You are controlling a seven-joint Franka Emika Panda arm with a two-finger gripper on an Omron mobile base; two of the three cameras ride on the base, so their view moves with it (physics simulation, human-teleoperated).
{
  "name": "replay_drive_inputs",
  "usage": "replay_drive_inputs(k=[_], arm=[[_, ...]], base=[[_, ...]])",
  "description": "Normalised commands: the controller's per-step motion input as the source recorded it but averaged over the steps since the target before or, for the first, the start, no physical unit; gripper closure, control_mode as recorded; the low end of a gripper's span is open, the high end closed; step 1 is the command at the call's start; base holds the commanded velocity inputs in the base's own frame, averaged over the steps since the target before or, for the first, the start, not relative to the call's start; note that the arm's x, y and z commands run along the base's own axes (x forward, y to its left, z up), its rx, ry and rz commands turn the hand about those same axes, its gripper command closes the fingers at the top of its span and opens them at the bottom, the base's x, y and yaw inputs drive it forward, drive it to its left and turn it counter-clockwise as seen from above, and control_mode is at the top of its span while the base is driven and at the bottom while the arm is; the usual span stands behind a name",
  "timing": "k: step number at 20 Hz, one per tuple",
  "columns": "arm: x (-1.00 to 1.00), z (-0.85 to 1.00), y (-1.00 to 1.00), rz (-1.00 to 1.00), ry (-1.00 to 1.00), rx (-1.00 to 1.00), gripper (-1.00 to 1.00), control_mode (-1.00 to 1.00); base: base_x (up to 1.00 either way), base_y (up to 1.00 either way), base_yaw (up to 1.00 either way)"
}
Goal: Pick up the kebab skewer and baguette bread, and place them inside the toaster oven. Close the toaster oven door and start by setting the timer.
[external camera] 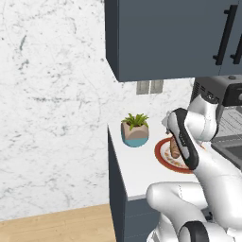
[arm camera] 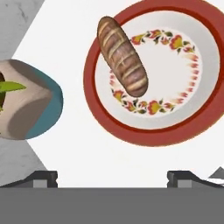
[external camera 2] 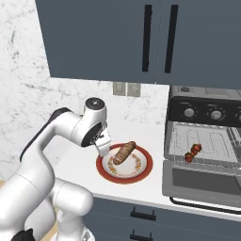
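Baguette bread [arm camera: 122, 56] lies slantwise on the red-rimmed plate [arm camera: 153, 133], one end over the rim — the next thing to lift. The kebab skewer [external camera 2: 193, 152] rests on the rack inside the toaster oven [external camera 2: 205, 141], whose door [external camera 2: 202, 182] hangs open. The gripper [arm camera: 113, 178] hovers above the counter just short of the plate, jaws spread and empty. It should centre over the loaf's middle, turn its fingers across the crust, then descend — clear of the potted plant [arm camera: 24, 100].
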Motion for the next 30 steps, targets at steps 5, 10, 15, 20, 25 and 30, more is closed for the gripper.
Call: replay_drive_inputs(k=[5, 10, 15, 20, 25, 30], arm=[[0.0, -0.07, -0.76, 0.0, 0.0, 0.0, -1.0, -1.0], [0.17, -0.49, -0.08, 0.0, -0.02, 0.0, -1.0, -1.0], [0.17, -0.35, 0.0, 0.0, -0.01, 0.0, -1.0, -1.0], [0.05, -0.22, 0.0, 0.0, 0.0, -0.01, -1.0, -1.0], [0.31, -0.35, 0.04, 0.02, 0.0, -0.07, -1.0, -1.0], [0.33, -0.43, 0.01, 0.06, 0.0, -0.07, -1.0, -1.0]], base=[[0.0, 0.0, 0.0], [0.0, 0.0, 0.0], [0.0, 0.0, 0.0], [0.0, 0.0, 0.0], [0.0, 0.0, 0.0], [0.0, 0.0, 0.0]])
